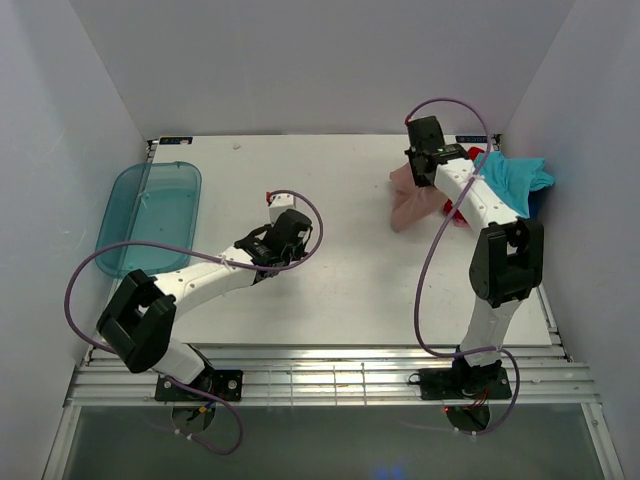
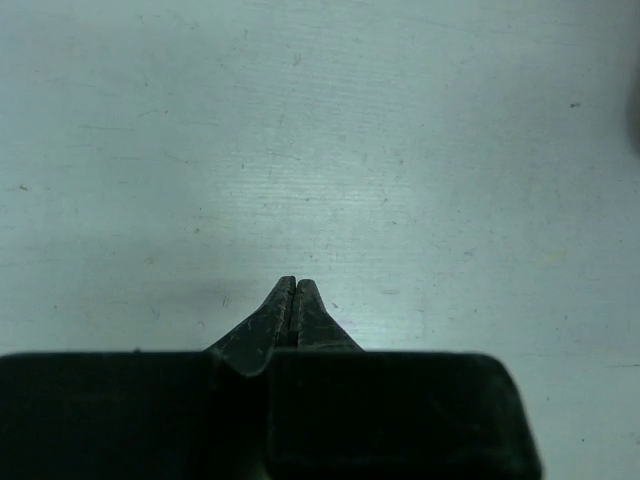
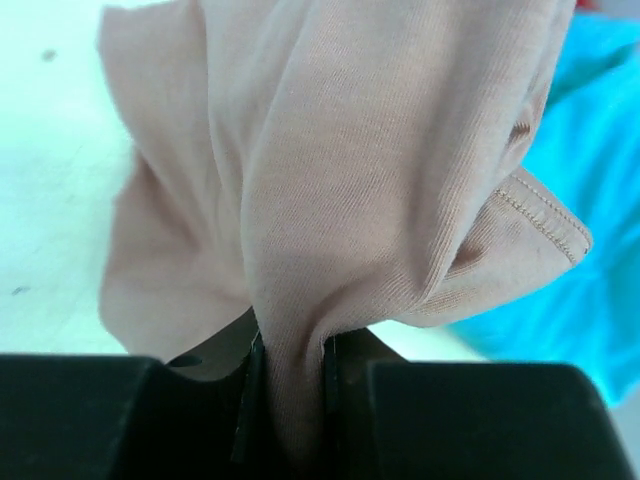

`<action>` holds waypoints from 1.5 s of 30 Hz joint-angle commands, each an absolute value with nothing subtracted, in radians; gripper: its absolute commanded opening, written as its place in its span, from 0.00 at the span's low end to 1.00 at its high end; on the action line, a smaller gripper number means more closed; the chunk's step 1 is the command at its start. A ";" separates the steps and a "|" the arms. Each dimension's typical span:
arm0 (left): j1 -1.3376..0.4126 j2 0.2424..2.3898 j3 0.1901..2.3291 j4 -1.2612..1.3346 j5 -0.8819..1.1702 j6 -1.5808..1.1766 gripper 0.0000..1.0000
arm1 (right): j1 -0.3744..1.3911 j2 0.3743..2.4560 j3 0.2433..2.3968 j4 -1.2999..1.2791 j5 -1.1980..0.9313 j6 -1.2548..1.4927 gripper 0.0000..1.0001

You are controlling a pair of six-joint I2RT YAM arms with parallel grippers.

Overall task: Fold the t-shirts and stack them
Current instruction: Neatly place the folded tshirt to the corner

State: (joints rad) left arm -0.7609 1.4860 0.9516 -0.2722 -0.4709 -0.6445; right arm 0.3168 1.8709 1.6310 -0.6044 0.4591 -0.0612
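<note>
I have the dusty-pink t-shirt (image 3: 380,170) bunched in my right end effector (image 3: 292,350), fingers clamped on a fold, toward 2 o'clock on the table (image 1: 330,290). The turquoise t-shirt (image 1: 515,172) lies at its 3 o'clock. My left end effector (image 2: 293,300) is pressed together mid-table.

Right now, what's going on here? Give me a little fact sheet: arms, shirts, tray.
left gripper: shut, empty, pointing at bare table
right gripper: shut on a bunched fold of the pink shirt
pink shirt: crumpled, unfolded, far right of the table
turquoise shirt: heaped beside the pink shirt, far right corner
red shirt: mostly hidden by the right arm
tray: teal, far left edge, nothing in it
folded shirts: none seen
</note>
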 commanded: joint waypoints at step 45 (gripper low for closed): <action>-0.756 1.278 0.796 -0.380 -0.483 -0.787 0.00 | -0.218 1.821 1.463 -0.468 0.442 -0.028 0.08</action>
State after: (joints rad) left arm -0.7609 1.3231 0.7952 -0.3649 -0.4614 -0.7792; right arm -0.2104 1.8706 1.5055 -0.5121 0.4442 -0.0685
